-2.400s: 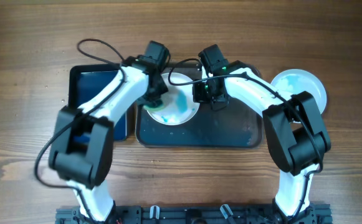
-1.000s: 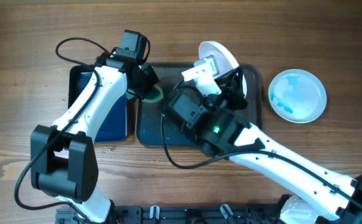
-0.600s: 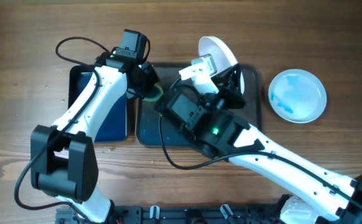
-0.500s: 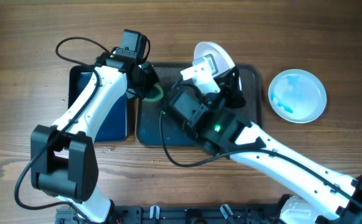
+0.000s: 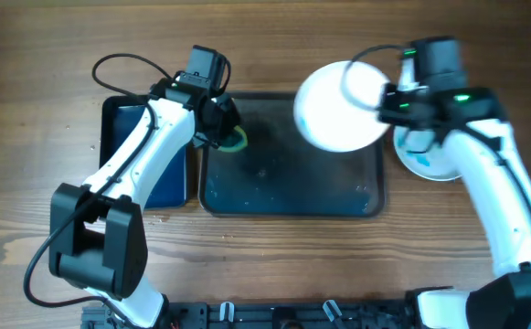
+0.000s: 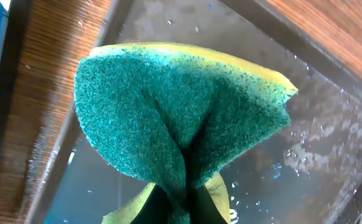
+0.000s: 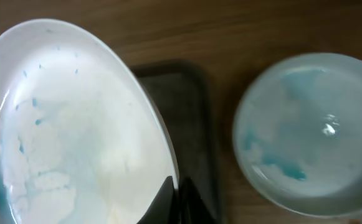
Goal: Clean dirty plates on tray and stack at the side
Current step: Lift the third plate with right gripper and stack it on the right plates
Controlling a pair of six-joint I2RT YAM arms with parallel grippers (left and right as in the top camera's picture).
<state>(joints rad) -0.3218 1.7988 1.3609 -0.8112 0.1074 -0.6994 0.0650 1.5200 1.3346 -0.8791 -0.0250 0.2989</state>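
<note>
**Right tool lifts a plate over the tray, left tool grips the sponge**

The right tool [image 7: 176, 200] is pressed together on the rim of one plate [image 7: 75, 143], pinching it at the edge nearest the wrist camera. That plate hangs in the air over the back right part of the tray [image 5: 283, 196]. Its inner face carries faint pale-blue smears and a few small blue specks. A corner of the tray shows just past its rim.

A second plate [image 7: 305, 130] lies flat on the counter [image 5: 46, 73] just right of the tray, with blue smears in its bowl. From overhead the right arm crosses part of it.

The left tool [image 6: 179, 205] is clamped on a green sponge [image 6: 181, 118] with a yellow backing, and the grip folds the sponge into a crease down its middle. It hangs over the tray's back left corner, close to the rim. The tray floor below it is wet, with scattered droplets.

A smaller dark-blue tray [image 5: 123, 128] sits on the counter just left of the big one, partly under the left arm.
</note>
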